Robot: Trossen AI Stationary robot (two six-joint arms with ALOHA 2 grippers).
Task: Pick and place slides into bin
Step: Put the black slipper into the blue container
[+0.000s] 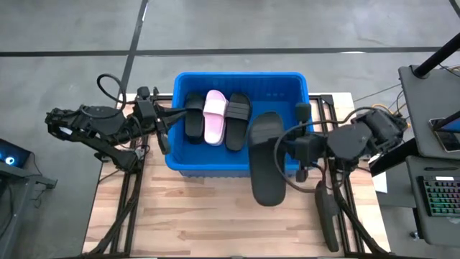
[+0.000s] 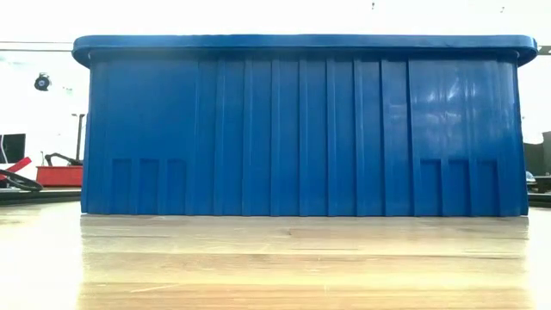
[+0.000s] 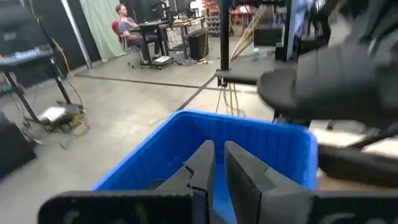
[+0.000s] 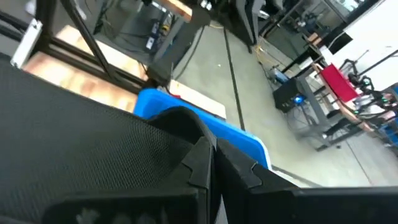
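Pale wooden tabletop (image 1: 201, 223) carries the deep bright blue plastic bin (image 1: 295, 78) – right gripper (image 1: 305, 147) clamps a black rubber slide (image 1: 264, 158), long axis crossing the near rim; left gripper (image 1: 162, 126), nearly closed and empty, waits at the bin's left wall

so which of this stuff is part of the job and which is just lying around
Job: bin; two black slides and a pink slide inside it; black slide in the right tool; left tool.
Lying around: keyboard.
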